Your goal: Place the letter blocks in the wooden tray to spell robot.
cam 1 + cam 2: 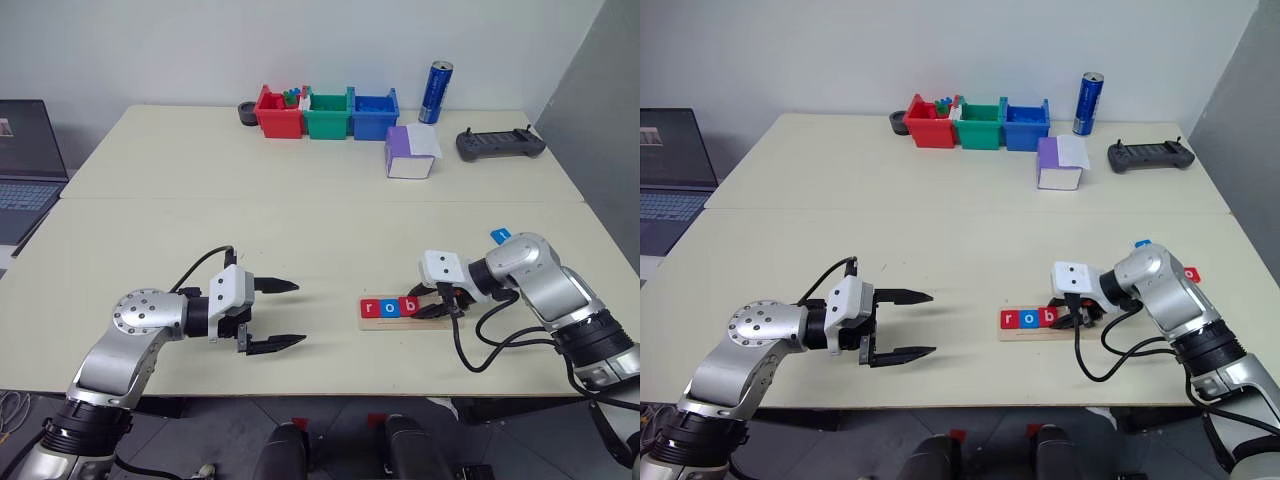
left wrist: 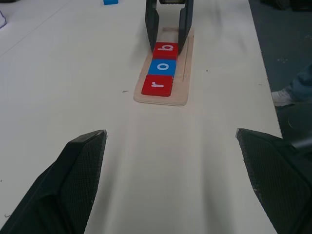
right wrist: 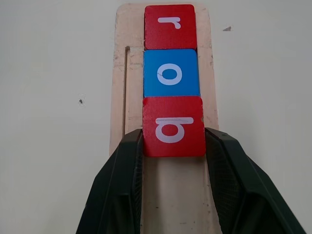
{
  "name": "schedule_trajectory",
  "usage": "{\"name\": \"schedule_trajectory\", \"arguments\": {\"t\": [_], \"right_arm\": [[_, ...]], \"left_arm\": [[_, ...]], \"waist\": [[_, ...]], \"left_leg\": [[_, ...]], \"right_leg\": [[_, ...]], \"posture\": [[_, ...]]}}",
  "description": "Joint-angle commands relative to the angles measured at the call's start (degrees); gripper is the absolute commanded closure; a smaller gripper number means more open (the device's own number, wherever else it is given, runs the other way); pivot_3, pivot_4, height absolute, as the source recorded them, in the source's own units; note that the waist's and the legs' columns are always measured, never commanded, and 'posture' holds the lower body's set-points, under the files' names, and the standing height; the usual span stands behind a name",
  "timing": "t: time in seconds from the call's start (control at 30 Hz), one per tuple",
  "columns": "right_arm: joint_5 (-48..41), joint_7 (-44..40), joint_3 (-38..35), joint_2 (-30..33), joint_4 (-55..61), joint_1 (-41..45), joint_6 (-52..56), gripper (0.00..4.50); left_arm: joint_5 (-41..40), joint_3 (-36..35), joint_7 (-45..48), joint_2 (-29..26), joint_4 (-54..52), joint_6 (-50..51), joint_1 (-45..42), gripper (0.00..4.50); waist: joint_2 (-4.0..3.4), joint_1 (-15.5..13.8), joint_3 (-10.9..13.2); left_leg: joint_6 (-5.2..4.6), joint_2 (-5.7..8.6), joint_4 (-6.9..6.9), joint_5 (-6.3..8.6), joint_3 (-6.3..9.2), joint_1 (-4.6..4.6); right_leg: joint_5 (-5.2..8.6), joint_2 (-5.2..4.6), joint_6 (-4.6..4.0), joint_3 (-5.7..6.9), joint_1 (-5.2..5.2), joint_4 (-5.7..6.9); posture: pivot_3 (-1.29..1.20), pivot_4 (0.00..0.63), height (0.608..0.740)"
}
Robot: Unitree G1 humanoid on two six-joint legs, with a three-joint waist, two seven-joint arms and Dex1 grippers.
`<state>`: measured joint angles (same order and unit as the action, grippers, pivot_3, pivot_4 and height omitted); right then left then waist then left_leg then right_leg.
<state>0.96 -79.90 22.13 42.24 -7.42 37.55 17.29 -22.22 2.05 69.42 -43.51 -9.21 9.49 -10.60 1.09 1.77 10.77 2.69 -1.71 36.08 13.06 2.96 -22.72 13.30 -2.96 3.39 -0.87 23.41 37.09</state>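
While right gripper (image 3: 173, 146) clasps red "b" tile (image 3: 173, 126), "r" tile (image 3: 169, 27), "o" tile (image 3: 171, 73) alongside

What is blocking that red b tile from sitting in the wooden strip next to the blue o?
Nothing visible. The b tile, held between the right gripper fingers, already lies on the wooden tray right against the o tile.

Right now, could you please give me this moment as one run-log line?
right claw: shut on b block | tray: r, o, b in row | left claw: open, apart | blue block: on table
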Motion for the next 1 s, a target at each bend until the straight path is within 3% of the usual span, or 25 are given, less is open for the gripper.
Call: {"name": "schedule_trajectory", "arguments": {"t": [0.03,1.0], "right_arm": [[-0.42,-0.73,-1.08,1.05,1.44,1.03,0.00,3.04],[-0.23,-1.65,-0.41,0.20,0.81,1.06,-0.95,3.04]], "left_arm": [[-0.12,-0.81,0.15,-0.56,-1.34,-0.70,-0.48,0.00],[0.07,-0.50,0.00,-0.53,-1.86,-0.57,-0.25,0.00]], "waist": [[0.00,0.00,0.00],[0.00,0.04,0.00]], "left_leg": [[0.00,0.00,0.00,0.00,0.00,0.00],[0.00,0.00,0.00,0.00,0.01,0.00]], "right_leg": [[0.00,0.00,0.00,0.00,0.00,0.00],[0.00,0.00,0.00,0.00,0.00,0.01]], "posture": [[0.00,0.150,0.740],[0.00,0.150,0.740]]}}
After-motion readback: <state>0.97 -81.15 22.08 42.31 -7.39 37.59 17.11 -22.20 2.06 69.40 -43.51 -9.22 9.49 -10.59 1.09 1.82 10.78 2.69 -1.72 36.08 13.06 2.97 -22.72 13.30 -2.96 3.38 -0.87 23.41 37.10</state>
